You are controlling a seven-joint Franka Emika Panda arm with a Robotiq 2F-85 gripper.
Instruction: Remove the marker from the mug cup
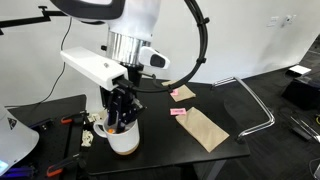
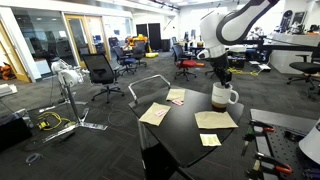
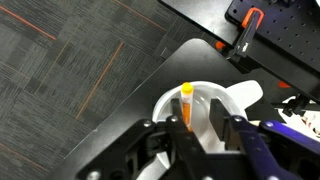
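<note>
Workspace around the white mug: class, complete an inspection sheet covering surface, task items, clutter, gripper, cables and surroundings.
Surface: black table, partly covered by papers.
Job's things: white mug upright; marker standing inside it.
Clutter: brown envelope, pink notes.
Grippers: gripper open, fingers lowered into the mug beside the marker.
Cables: black hose looping off the arm.
Surroundings: office chairs, carpet.

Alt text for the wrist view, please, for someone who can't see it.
Looking down past the claw, an orange marker stands in a white mug, between the claw's two fingers; whether they grip it is unclear. The mug sits on a black table, with grey carpet to the left.
</note>
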